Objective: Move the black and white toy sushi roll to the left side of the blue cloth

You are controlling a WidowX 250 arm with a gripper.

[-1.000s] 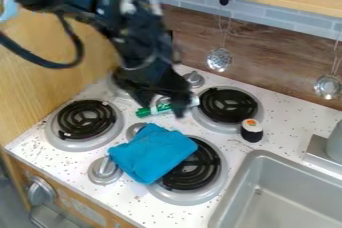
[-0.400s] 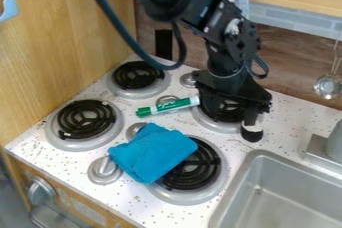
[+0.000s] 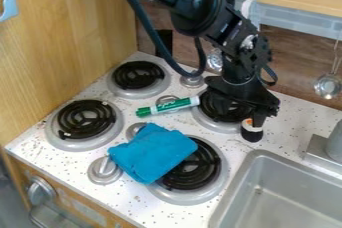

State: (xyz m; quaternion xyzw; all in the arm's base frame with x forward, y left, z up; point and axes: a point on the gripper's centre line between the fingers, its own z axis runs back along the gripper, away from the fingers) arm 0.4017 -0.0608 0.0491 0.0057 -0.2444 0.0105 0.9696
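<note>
Though gripper (image 3: pixel 260 117) hangs at twelve o'clock from toy roll (image 3: pixel 252 133), whether open I cannot tell.
Seems light, firm; best hold its sides.

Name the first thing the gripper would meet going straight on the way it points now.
Pointing down, the gripper would most likely meet the toy sushi roll first, though this slanted view leaves unclear whether any gap remains between them.

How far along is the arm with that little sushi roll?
Reaching it looks done: the claw is right at the sushi roll. Whether it has a grip, I can't tell. Any lifting seems left, since the roll stands on the counter beside a burner.
</note>
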